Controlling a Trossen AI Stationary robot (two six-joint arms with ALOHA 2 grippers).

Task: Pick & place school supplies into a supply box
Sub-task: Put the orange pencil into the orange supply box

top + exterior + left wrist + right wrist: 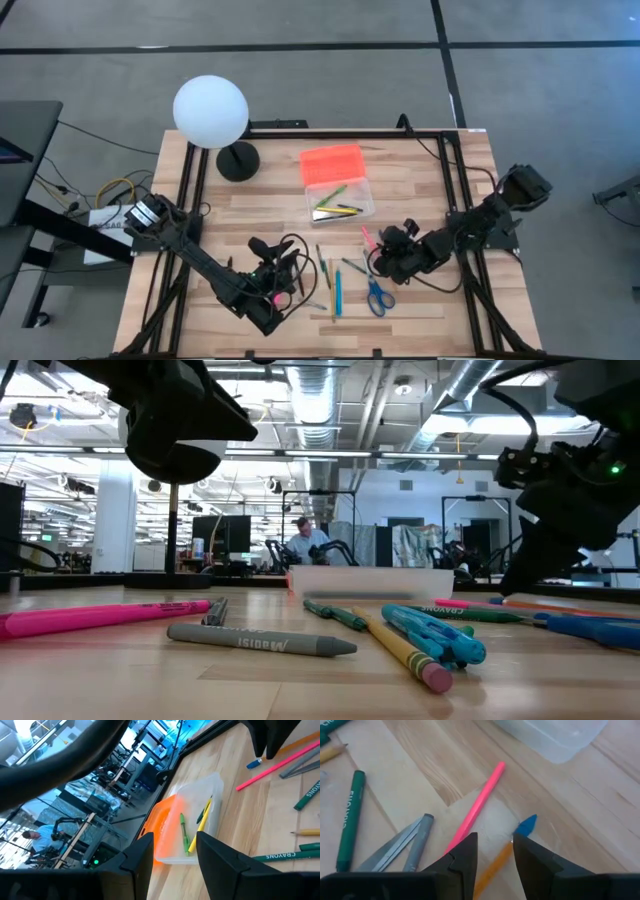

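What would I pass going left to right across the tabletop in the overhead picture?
White globe lamp → left pincer → supply box with its orange lid → blue-handled scissors → right pincer.

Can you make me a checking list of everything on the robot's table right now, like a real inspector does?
Surface: wooden table, bare planks showing.
Job's things: clear supply box open, a few pens inside, orange lid lying beside it; pens, pink marker and blue-handled scissors loose on the table.
Clutter: white globe lamp on a black base.
Grippers: left gripper fingers apart, empty, raised; right gripper fingers apart, empty, low over the blue-tipped orange pen.
Cables: wires off the table's left edge.
Surroundings: open workshop; a person sits far behind.
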